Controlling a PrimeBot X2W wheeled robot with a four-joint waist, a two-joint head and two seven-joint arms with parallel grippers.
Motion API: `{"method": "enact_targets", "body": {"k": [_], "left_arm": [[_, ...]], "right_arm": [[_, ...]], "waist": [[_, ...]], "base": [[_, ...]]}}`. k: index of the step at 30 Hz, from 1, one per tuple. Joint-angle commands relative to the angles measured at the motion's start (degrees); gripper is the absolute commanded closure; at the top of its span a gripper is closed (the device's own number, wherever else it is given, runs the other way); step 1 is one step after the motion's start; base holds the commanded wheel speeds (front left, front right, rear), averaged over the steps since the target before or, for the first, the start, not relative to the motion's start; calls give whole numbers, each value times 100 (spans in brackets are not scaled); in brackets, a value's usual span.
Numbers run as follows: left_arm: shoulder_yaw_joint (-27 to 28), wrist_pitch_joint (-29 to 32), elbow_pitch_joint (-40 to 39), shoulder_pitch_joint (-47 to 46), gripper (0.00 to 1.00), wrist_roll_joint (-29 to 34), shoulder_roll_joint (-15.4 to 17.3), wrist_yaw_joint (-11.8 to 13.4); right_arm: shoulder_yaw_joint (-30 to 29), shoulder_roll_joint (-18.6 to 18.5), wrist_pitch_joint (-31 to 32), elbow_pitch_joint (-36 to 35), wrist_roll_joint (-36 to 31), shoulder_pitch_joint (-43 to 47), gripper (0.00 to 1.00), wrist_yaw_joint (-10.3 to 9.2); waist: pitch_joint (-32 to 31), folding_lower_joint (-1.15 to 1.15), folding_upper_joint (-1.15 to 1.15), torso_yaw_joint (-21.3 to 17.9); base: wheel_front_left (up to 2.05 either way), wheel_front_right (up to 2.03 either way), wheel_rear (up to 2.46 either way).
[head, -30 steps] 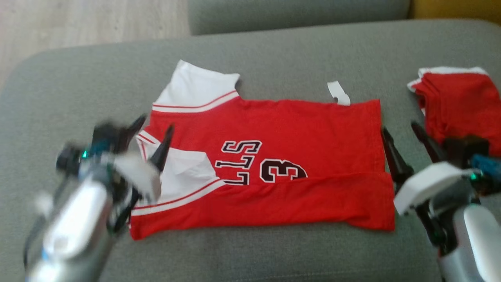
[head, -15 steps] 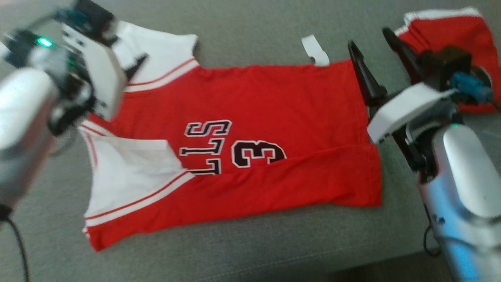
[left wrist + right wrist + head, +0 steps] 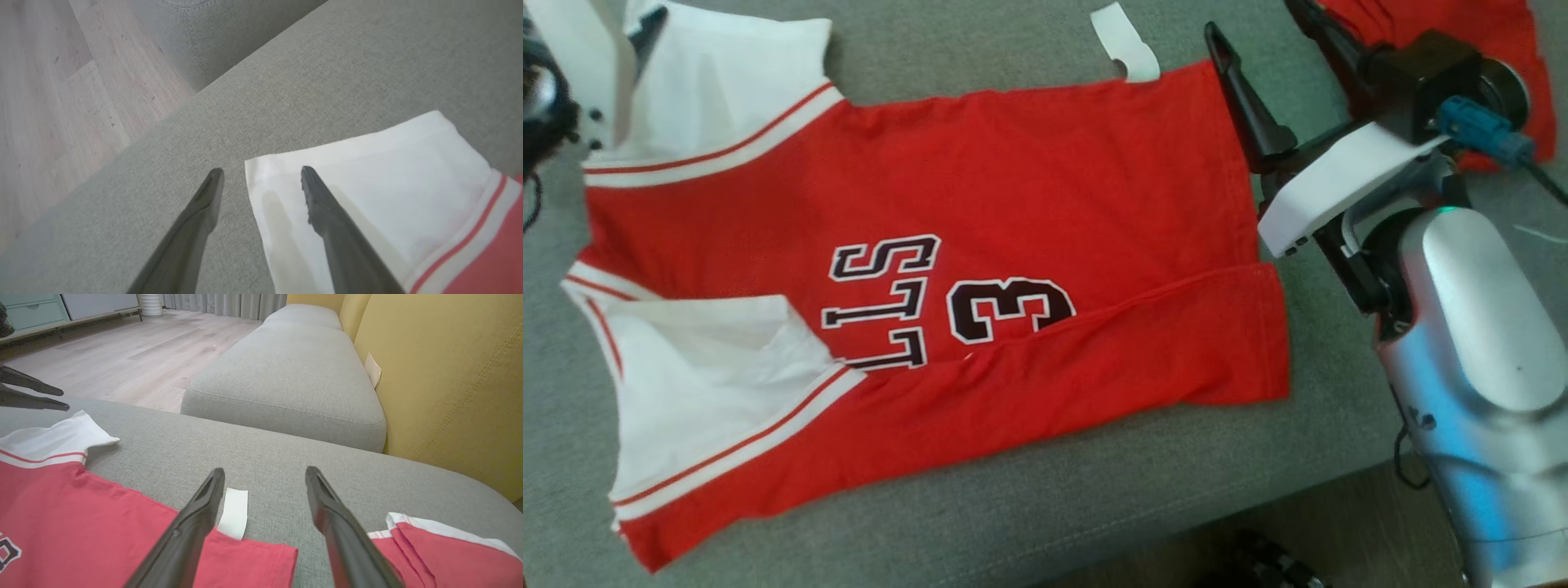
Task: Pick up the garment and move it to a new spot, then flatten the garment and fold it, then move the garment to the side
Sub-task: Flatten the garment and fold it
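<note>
Red cloth, the jersey (image 3: 1013, 180), lies spread flat on the grey sofa cushion (image 3: 1013, 506), white sleeves to the left and hem to the right. Nearest me, its long near edge is already turned up in a band that covers the bottom of the number and letters. I judge the moving and flattening done and the first fold made. What looks left is the matching far fold, any further folding, and setting it aside.

Along the far edge, my left gripper (image 3: 261, 170) hovers spread wide with nothing in it, fingers astride the corner of the far white sleeve (image 3: 367, 171). My right gripper (image 3: 264, 470), equally spread and empty, hangs over the far right corner beside the white label (image 3: 233, 512). Far right sits another red garment (image 3: 441, 555), folded.
</note>
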Motion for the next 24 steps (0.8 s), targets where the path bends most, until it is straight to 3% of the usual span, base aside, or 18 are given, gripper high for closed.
{"method": "enact_targets", "body": {"k": [1, 17, 24], "left_arm": [[123, -32, 14, -405, 0, -77, 268, 8], [-731, -217, 612, -735, 0, -280, 332, 8], [-833, -68, 610, -697, 0, -803, 354, 8]], "right_arm": [[87, 67, -52, -220, 29, -92, 0, -5], [180, 92, -77, -261, 11, -147, 0, -5], [205, 134, -129, -252, 27, -144, 0, -5]], "waist": [[109, -1, 0, -85], [304, -1, 0, -209], [339, -1, 0, -331]], "base": [[0, 0, 0], [0, 0, 0], [0, 0, 0]]}}
